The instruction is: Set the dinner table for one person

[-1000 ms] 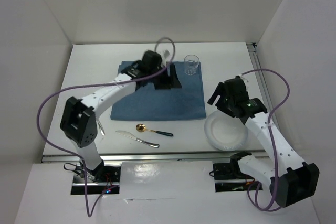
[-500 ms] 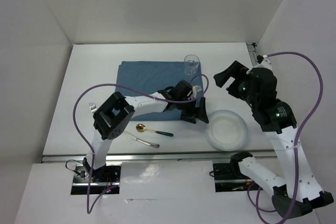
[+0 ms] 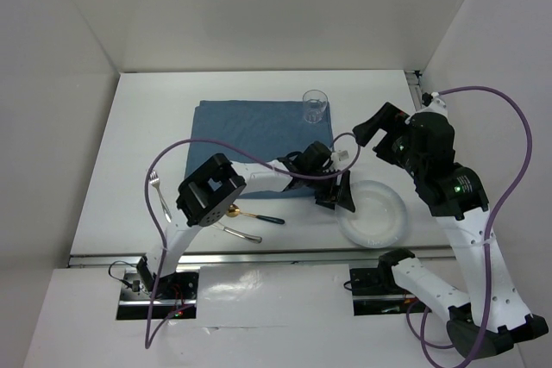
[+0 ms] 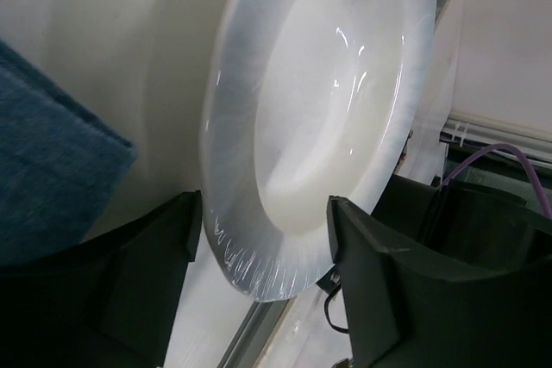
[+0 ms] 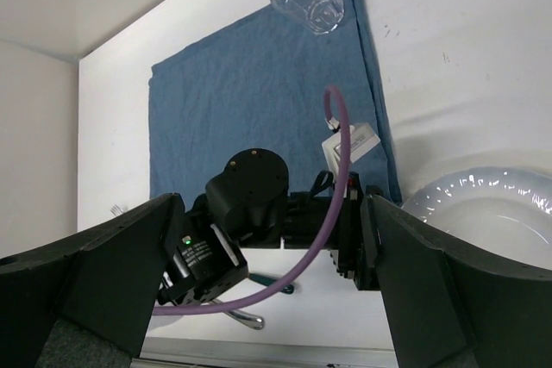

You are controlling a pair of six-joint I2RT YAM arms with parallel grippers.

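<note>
The dinner table [image 3: 138, 127] is a white tabletop carrying a blue placemat [image 3: 250, 135] with a clear glass [image 3: 314, 106] at its back right corner. A white plate [image 3: 375, 213] sits right of the mat. My left gripper [image 3: 342, 194] reaches across to the plate's left rim. In the left wrist view the plate [image 4: 319, 109] has its rim between the spread fingers [image 4: 147, 256] of that open gripper [image 4: 263, 256], and a gap shows on each side. My right gripper [image 3: 369, 129] hangs open above the plate's far side, empty [image 5: 276, 282].
A fork [image 3: 155, 187] lies left of the mat. A gold spoon with a dark handle [image 3: 263, 218] and a knife [image 3: 240, 232] lie near the front rail [image 3: 285, 254]. The left arm's purple cable [image 3: 172, 152] loops over the mat. White walls enclose the table.
My left arm swung from the back of the placemat across to the plate's left rim. My right arm rose straight up.
</note>
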